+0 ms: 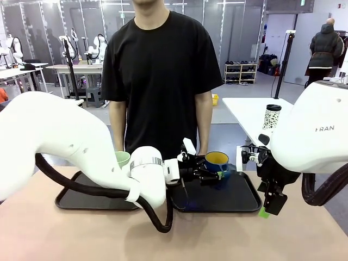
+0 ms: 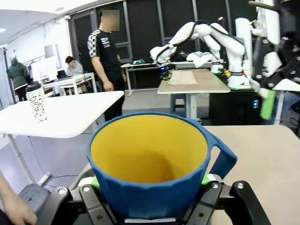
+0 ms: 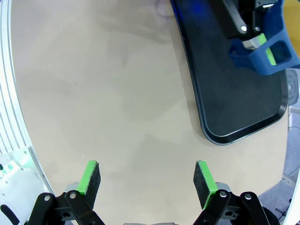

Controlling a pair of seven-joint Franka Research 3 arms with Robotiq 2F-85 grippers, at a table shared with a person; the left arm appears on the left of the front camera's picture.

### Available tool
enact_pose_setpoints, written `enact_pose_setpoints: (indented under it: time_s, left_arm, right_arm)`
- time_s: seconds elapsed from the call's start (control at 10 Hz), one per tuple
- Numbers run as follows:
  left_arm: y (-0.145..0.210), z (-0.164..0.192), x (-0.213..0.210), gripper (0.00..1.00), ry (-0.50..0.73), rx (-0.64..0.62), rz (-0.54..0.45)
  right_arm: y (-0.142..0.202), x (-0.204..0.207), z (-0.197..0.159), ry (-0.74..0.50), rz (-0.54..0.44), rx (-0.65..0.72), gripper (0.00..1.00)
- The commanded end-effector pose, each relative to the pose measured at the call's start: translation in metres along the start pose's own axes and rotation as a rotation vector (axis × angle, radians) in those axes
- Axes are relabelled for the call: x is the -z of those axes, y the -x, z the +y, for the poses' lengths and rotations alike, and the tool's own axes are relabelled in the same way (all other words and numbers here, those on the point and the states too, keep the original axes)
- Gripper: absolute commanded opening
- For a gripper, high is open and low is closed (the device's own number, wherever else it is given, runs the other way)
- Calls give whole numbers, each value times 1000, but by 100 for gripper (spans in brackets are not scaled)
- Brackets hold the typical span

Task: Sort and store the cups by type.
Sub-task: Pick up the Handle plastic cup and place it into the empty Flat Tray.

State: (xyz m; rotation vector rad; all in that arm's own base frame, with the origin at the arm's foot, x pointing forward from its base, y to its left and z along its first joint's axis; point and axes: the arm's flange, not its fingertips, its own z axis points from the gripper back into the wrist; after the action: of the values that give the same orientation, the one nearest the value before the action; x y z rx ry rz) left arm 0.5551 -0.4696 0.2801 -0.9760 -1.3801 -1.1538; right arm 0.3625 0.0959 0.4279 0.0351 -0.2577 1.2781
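Low in the centre of the front view, the left gripper (image 1: 217,175) is clamped on the blue mug (image 1: 217,161), holding it above the right-hand black tray (image 1: 239,200). Its wrist camera shows green pads (image 2: 205,179) pressed against the mug's lower body, yellow inside facing up, handle (image 2: 223,156) off to the right. The mug looks stiff, light and fairly smooth, so I judge a firm squeeze low on the body safer than the handle. At lower right the right gripper (image 1: 267,209) hangs over bare table (image 3: 108,84), spread wide and holding nothing. Farther back at centre left, the pale green tumbler (image 1: 122,158) seems to stand on the left tray (image 1: 76,200), though the arm hides its base. Beyond stands a person in black (image 1: 160,70).
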Motion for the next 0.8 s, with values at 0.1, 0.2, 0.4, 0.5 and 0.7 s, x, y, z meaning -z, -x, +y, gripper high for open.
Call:
enact_pose_setpoints:
  time_s: [0.1,0.2,0.4,0.5,0.7]
  left_arm:
    - [24,-7,7,76,-78,23,4]
    - [28,-4,7,76,-88,12,2]
    - [37,5,4,76,-114,15,-4]
    - [42,7,2,76,-125,8,-2]
    - [53,10,0,76,-135,1,5]
  right_arm:
    - [0,6,5,15,4,24,100]
    - [0,6,5,15,4,24,100]
    - [0,6,5,15,4,24,100]
    - [0,6,5,15,4,24,100]
    - [0,6,5,15,4,24,100]
